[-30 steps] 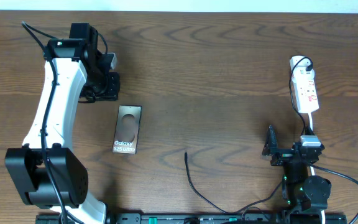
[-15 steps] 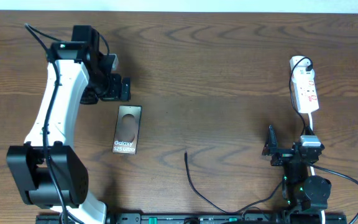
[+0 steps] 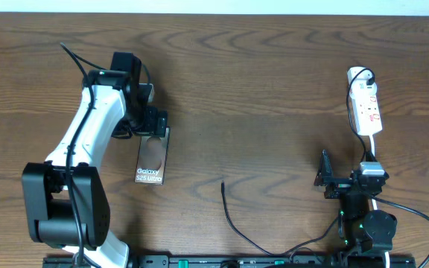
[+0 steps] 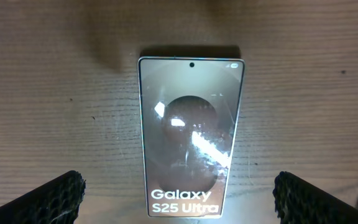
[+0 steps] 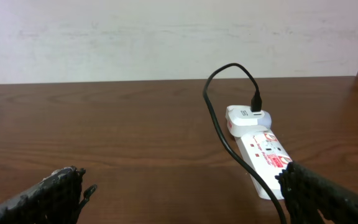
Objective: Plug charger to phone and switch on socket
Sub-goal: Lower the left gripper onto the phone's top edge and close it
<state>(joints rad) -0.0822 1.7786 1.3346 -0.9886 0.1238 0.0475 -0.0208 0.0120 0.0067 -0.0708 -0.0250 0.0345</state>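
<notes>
Phone (image 4: 190, 134): flat dark slab, face up, thin light rim. Brownish round patch mid-screen with glare, white "Galaxy S25 Ultra" lettering at the end nearest the claw, small camera dot at the far end. It lies flat on the wood table (image 3: 274, 74), directly under the left claw (image 4: 184, 199). In the wrist view it sits between the two fingers (image 4: 42, 198), with bare table on each side and nothing touching.

Left claw is spread wide and holds nothing. Right claw (image 5: 185, 202) is also spread wide and empty, raised near the table edge.

Counts: one phone, one charger (image 3: 233, 219), one socket (image 3: 365, 104), two arms.

Charger: thin black cable. Its loose plug tip lies on the table to the right of the left claw, well apart from the phone, between the two claws.

Socket: white strip with red marks, ahead and to the right of the right claw. A white adapter (image 5: 244, 118) is plugged in at the far end, with black cable looping out of it.

Nothing lies between the phone and the plug tip, only bare wood.
</notes>
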